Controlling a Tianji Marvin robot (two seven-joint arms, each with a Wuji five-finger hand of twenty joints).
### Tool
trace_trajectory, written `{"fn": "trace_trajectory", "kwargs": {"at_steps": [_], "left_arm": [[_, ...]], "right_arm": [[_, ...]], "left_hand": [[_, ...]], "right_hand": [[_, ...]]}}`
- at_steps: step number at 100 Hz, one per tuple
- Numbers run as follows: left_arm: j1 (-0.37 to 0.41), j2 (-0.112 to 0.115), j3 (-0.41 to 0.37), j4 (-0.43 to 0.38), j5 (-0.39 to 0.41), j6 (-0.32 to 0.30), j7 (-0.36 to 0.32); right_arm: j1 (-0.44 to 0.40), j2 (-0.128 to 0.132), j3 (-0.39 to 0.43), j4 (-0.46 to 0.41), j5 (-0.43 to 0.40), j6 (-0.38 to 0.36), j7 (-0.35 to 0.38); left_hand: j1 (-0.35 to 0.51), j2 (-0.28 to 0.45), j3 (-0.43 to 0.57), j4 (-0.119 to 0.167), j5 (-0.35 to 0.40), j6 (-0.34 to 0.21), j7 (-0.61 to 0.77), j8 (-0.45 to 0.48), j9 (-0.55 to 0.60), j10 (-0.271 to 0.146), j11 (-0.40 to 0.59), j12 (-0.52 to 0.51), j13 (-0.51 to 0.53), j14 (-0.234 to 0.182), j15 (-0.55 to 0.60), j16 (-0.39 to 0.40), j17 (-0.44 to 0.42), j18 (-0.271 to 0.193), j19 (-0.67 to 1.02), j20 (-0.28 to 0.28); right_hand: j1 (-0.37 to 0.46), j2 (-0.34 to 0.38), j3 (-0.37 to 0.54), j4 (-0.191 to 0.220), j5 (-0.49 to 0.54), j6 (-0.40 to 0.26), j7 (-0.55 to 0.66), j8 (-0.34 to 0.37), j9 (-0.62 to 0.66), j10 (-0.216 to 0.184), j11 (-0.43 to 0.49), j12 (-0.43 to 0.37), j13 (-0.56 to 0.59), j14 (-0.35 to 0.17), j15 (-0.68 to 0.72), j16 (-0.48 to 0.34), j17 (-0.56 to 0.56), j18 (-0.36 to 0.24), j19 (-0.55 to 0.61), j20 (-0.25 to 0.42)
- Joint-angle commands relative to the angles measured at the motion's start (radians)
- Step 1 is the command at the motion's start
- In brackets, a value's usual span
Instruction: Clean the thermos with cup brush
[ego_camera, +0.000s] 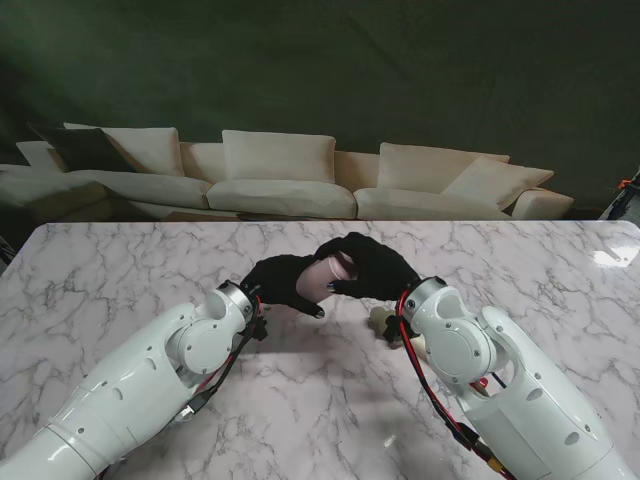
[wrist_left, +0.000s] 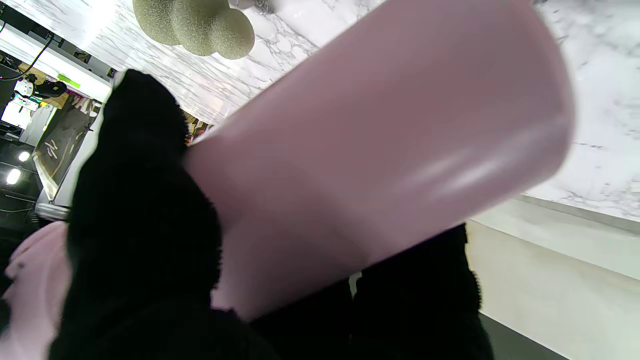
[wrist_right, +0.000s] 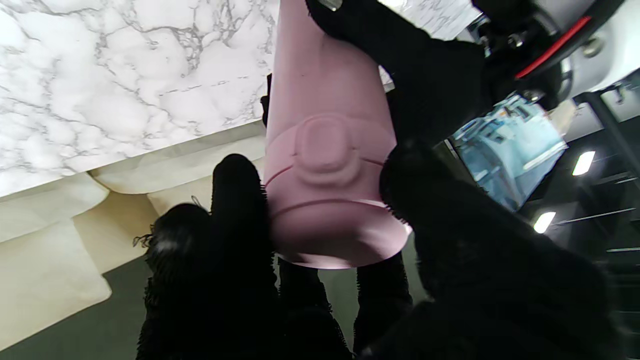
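Both hands (ego_camera: 283, 279) around thermos (ego_camera: 326, 279)

Living room: cream sofa (ego_camera: 290, 175), marble table (ego_camera: 120, 270)

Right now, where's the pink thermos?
In the stand's view the pink thermos is above the table's middle, held between the left hand and right hand, both in black gloves.

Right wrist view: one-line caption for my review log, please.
Pink thermos gripped at its lid end by the black-gloved right hand, left hand clasping the body.
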Motion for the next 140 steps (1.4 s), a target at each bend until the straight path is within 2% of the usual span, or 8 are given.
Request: {"fn": "trace_trajectory", "kwargs": {"at_steps": [1,18,38,64,75,91,107,140], "left_arm": [[-0.011,-0.006,-0.006,-0.02,-0.007,0.01,-0.012],[-0.007,-0.006,-0.01,-0.03,-0.01,0.021,-0.017],[-0.005,-0.004,-0.012,-0.034,-0.01,0.021,-0.021],[-0.007,-0.004,-0.013,-0.031,-0.01,0.011,-0.021],[-0.006,-0.003,-0.015,-0.031,-0.009,0.007,-0.022],[-0.005,-0.002,-0.017,-0.028,-0.004,-0.004,-0.019],[-0.008,-0.002,-0.018,-0.022,0.001,-0.019,-0.014],[-0.016,-0.001,-0.013,-0.014,0.006,-0.031,-0.014]], "right_arm": [[-0.011,0.001,-0.01,0.014,-0.008,-0.063,0.021],[-0.016,0.0,0.0,0.033,0.015,-0.132,0.01],[-0.024,-0.016,0.01,0.052,0.091,-0.189,-0.044],[-0.036,-0.047,0.034,0.076,0.074,-0.237,-0.198],[-0.041,-0.051,0.052,0.065,0.079,-0.226,-0.212],[-0.046,-0.039,0.071,0.026,-0.037,-0.086,-0.199],[-0.024,-0.015,0.063,0.017,-0.189,0.025,-0.132],[0.011,0.002,0.008,-0.018,-0.214,0.146,-0.004]], "left_hand": [[0.35,0.347,0.339,-0.019,0.093,-0.149,0.059,0.002,0.05,-0.058,0.072,0.013,0.07,-0.001,0.132,0.06,0.087,-0.075,0.214,0.091],[0.351,0.347,0.342,-0.02,0.093,-0.148,0.058,0.004,0.05,-0.058,0.074,0.013,0.071,-0.001,0.133,0.061,0.087,-0.076,0.214,0.091],[0.349,0.347,0.343,-0.022,0.092,-0.147,0.056,0.004,0.048,-0.058,0.074,0.013,0.07,-0.001,0.133,0.063,0.087,-0.076,0.214,0.092],[0.349,0.347,0.344,-0.022,0.092,-0.148,0.055,0.006,0.048,-0.058,0.075,0.013,0.07,-0.002,0.133,0.064,0.087,-0.076,0.214,0.092],[0.348,0.347,0.344,-0.023,0.092,-0.148,0.055,0.006,0.049,-0.057,0.075,0.012,0.07,-0.003,0.133,0.064,0.087,-0.076,0.214,0.092],[0.348,0.348,0.345,-0.022,0.092,-0.148,0.055,0.006,0.048,-0.058,0.075,0.012,0.069,-0.001,0.133,0.064,0.086,-0.076,0.214,0.093],[0.347,0.348,0.345,-0.022,0.093,-0.148,0.054,0.006,0.048,-0.058,0.076,0.012,0.07,-0.002,0.133,0.065,0.085,-0.076,0.215,0.093],[0.348,0.349,0.345,-0.022,0.092,-0.146,0.053,0.008,0.047,-0.056,0.078,0.011,0.07,-0.002,0.133,0.066,0.085,-0.074,0.216,0.095]], "right_hand": [[0.01,0.029,0.072,-0.002,0.233,-0.171,0.319,0.038,0.025,-0.098,-0.001,-0.029,-0.118,-0.152,-0.161,-0.031,-0.163,0.015,-0.092,0.075],[-0.226,0.024,-0.106,0.004,0.454,-0.199,0.357,0.081,0.162,-0.177,-0.108,-0.077,-0.25,-0.125,-0.589,-0.242,-0.493,0.151,-0.476,0.049],[-0.278,0.069,-0.16,0.032,0.576,-0.198,0.281,0.087,0.248,-0.311,-0.165,-0.103,-0.272,-0.159,-0.769,-0.33,-0.615,0.165,-0.778,-0.104],[-0.231,0.085,-0.164,0.038,0.186,-0.302,0.177,-0.049,-0.057,-0.235,-0.251,-0.151,-0.414,-0.141,-0.88,-0.389,-0.641,0.133,-0.858,-0.141],[-0.322,0.119,-0.116,0.112,0.031,-0.274,0.012,-0.014,-0.108,-0.201,-0.25,-0.162,-0.415,-0.133,-0.883,-0.398,-0.609,0.129,-0.839,-0.119],[-0.451,0.162,-0.275,0.132,-0.261,0.02,-0.126,-0.027,-0.162,-0.119,-0.209,-0.155,-0.311,-0.072,-0.8,-0.348,-0.463,0.132,-0.658,-0.04],[-0.618,0.202,-0.272,0.135,-0.229,0.052,-0.171,-0.024,0.022,-0.132,-0.191,-0.137,0.074,-0.038,-0.455,-0.161,-0.069,0.121,-0.208,0.061],[-0.745,0.284,-0.252,0.136,-0.118,0.223,-0.083,-0.056,0.326,-0.066,0.033,-0.03,0.531,-0.061,0.063,-0.055,0.538,-0.142,0.339,-0.175]]}}
